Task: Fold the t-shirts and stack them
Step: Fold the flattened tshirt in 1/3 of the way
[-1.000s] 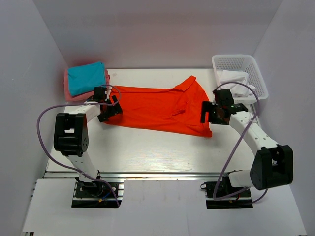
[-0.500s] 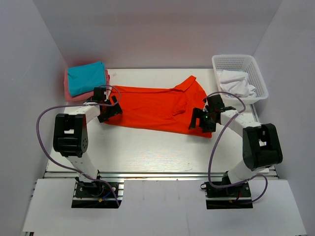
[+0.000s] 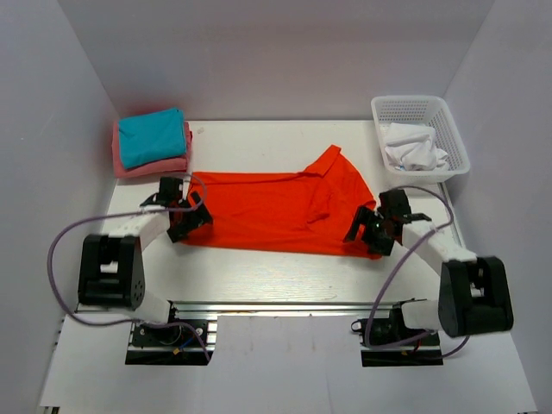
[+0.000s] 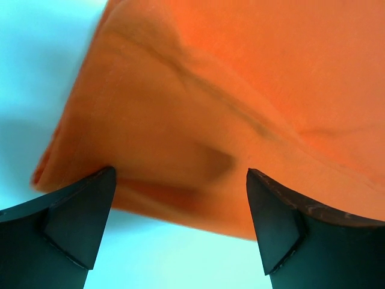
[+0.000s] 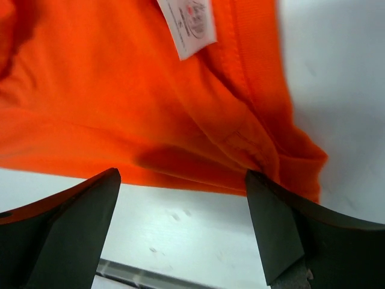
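Note:
The orange-red collared t-shirt (image 3: 280, 209) lies spread across the middle of the table. My left gripper (image 3: 191, 219) is open at its left hem; in the left wrist view (image 4: 180, 198) the hem edge (image 4: 180, 144) lies just ahead between the jaws. My right gripper (image 3: 369, 231) is open at the shirt's right front corner; in the right wrist view (image 5: 180, 205) the orange edge (image 5: 150, 120) with a white label (image 5: 191, 21) lies ahead of the jaws. A folded teal t-shirt (image 3: 152, 136) lies on a folded pink one (image 3: 142, 166) at the back left. White t-shirts (image 3: 414, 147) sit in the basket.
The white mesh basket (image 3: 450, 129) stands at the back right. White walls close in the left, right and back. The table's metal front rail (image 3: 276, 306) runs along the near edge.
Both grippers have moved toward the near edge. The right one came back from over the shirt to its right front corner. The shirt has shifted toward the front.

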